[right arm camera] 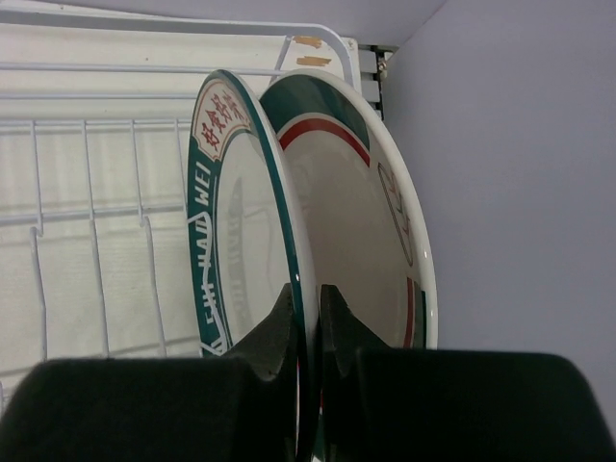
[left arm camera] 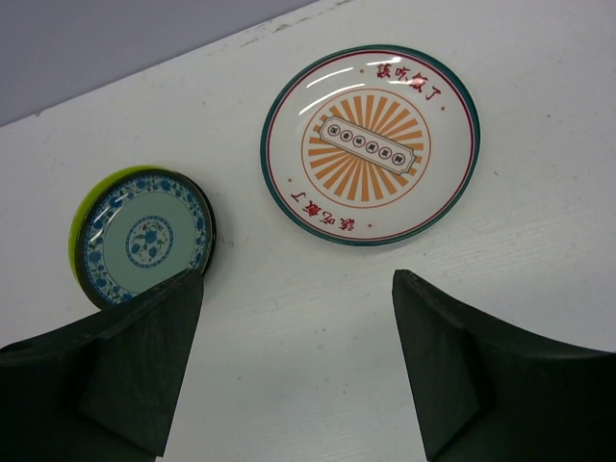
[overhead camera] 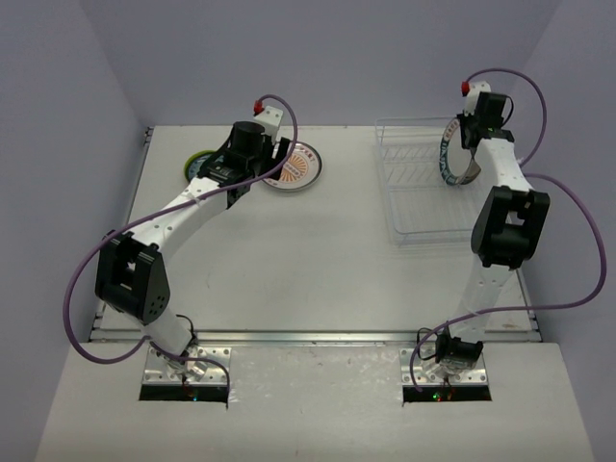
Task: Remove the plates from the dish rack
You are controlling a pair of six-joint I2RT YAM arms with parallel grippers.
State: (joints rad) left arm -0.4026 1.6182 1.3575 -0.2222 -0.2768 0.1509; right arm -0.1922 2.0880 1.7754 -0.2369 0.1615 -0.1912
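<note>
The wire dish rack (overhead camera: 414,192) stands at the far right of the table. Two large white plates stand on edge at its right end. My right gripper (right arm camera: 308,294) is shut on the rim of the green-banded plate (right arm camera: 241,241); a red-and-green striped plate (right arm camera: 361,212) stands right behind it. From above, the right gripper (overhead camera: 470,142) holds that plate (overhead camera: 448,159) over the rack. My left gripper (left arm camera: 298,289) is open and empty above bare table, near the orange-sunburst plate (left arm camera: 371,144) lying flat. A blue-patterned plate (left arm camera: 144,236) lies on a green plate (left arm camera: 82,217).
The rack's wire floor and side (right arm camera: 96,192) left of the held plate hold nothing. The side wall (right arm camera: 520,192) is close on the right of the plates. The sunburst plate (overhead camera: 300,166) and the small stack (overhead camera: 195,166) lie at the far left of the table (overhead camera: 308,260).
</note>
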